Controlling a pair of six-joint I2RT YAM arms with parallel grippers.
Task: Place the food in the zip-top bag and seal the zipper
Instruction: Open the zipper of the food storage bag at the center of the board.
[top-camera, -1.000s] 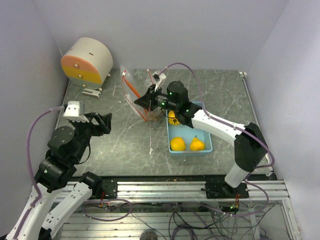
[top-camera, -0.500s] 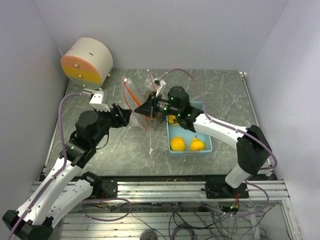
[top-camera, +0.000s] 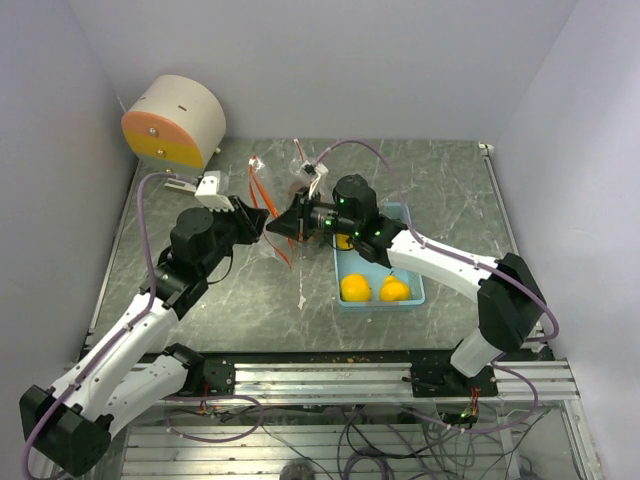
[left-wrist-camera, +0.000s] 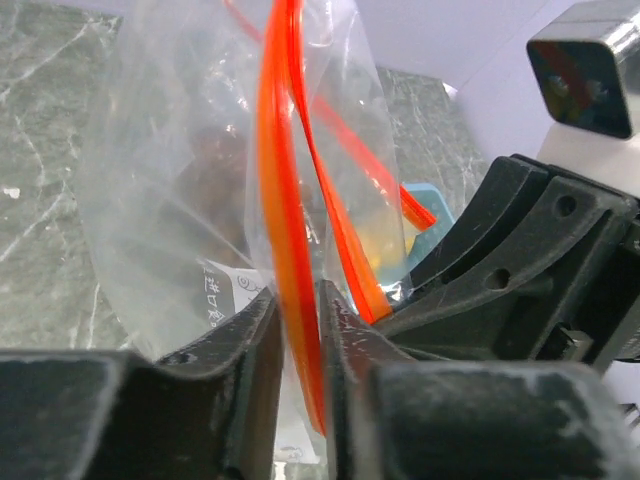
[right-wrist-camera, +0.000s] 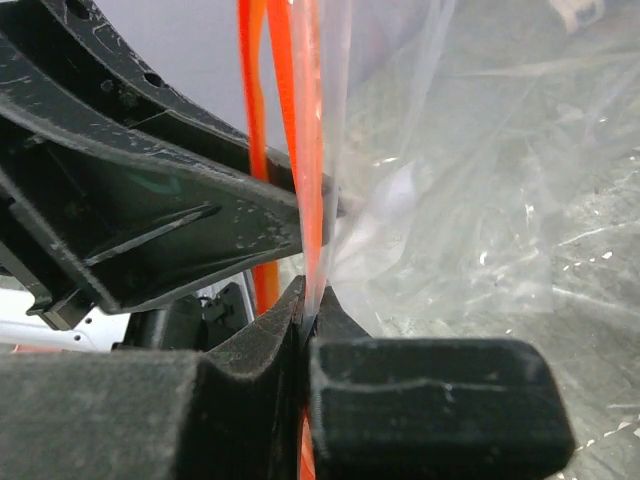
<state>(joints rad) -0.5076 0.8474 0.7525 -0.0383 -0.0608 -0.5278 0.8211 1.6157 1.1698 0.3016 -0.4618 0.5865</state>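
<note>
The left arm is reaching across the dark grey marbled bench (top-camera: 450, 200) toward 1 o'clock, and its left claw (left-wrist-camera: 298, 330) is straddling the orange zipper strip (left-wrist-camera: 280, 200) of the clear plastic zip-top bag (left-wrist-camera: 170, 180). Its jaws are standing narrow on either side of the strip, but I cannot tell whether they are biting it. The bag is standing near the bench's middle, and the strip's long axis is running roughly from 12 to 6 o'clock in the overhead view and upright between the fingers. Something brownish is showing dimly through the film, too blurred to name. Just past it, the right claw (right-wrist-camera: 303, 310) is coming in from 3 o'clock and is clamping tight on the other orange edge, nose to nose with the left one. Farther right, the yellow round fruits (top-camera: 355, 288) are sitting in the light blue rectangular tray (top-camera: 415, 270), about 4 o'clock from the bag mouth and under the right arm. That arm is the nearer one, so loading probably depends on the left claw taking over the hold on the mouth.
</note>
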